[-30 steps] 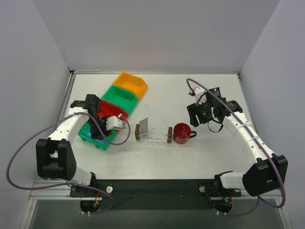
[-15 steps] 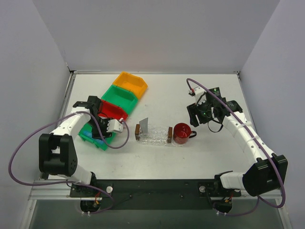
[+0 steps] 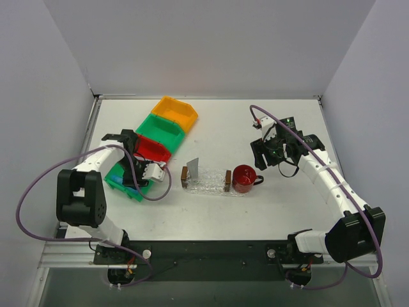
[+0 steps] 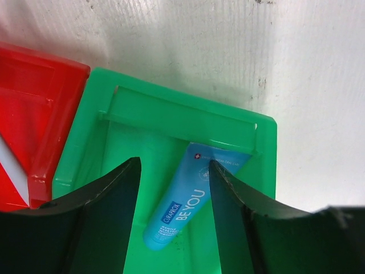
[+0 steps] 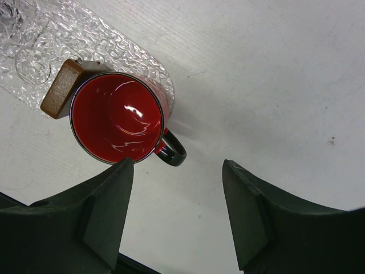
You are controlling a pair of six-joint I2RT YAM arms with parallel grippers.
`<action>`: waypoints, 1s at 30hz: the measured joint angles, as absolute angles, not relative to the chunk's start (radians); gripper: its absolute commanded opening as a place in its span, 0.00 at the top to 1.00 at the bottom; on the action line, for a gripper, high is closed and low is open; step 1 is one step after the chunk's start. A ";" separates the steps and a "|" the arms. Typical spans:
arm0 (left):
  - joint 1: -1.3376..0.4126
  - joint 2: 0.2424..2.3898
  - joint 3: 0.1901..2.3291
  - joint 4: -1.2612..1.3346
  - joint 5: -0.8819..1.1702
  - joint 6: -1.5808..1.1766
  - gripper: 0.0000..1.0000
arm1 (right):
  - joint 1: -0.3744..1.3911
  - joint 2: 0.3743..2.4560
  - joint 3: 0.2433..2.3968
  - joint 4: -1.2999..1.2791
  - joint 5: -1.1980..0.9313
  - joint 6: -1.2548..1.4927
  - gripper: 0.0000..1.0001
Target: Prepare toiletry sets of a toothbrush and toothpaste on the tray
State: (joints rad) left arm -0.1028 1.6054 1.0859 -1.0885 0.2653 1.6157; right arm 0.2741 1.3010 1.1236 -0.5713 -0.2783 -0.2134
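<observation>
A blue toothpaste tube [image 4: 185, 205] lies slanted in a green bin [image 4: 171, 114]. My left gripper [image 4: 174, 171] is open just above it, one finger on each side, not touching it. In the top view the left gripper [image 3: 143, 173] hangs over that bin [image 3: 126, 187]. A silver-grey tube [image 3: 193, 167] stands on the clear crinkled tray [image 3: 206, 184]. My right gripper [image 3: 268, 152] is open and empty above the table, right of the tray [image 5: 51, 34]. A slim white strip [image 4: 11, 165] lies in the red bin; I cannot tell whether it is the toothbrush.
A row of bins runs back from the left: green, red [image 3: 148, 148], green [image 3: 160, 128], orange [image 3: 174, 112]. A red mug [image 3: 243, 178] stands against the tray's right brown handle [image 5: 57, 91]. The mug [image 5: 117, 117] is empty.
My left gripper has shifted slightly nearer over the green bin, and its arm has swung in. The right arm, the tray and the mug have not moved.
</observation>
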 measured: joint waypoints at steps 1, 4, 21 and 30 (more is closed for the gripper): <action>-0.103 1.613 1.092 -1.096 0.262 1.622 0.39 | 0.274 1.301 1.124 -0.571 -0.279 -0.214 0.41; -0.103 1.629 1.107 -1.111 0.253 1.639 0.39 | 0.274 1.302 1.124 -0.571 -0.279 -0.215 0.41; -0.103 1.680 1.188 -1.205 0.231 1.718 0.39 | 0.274 1.307 1.124 -0.572 -0.278 -0.218 0.42; -0.103 1.680 1.184 -1.217 0.213 1.742 0.40 | 0.274 1.307 1.124 -0.572 -0.278 -0.220 0.42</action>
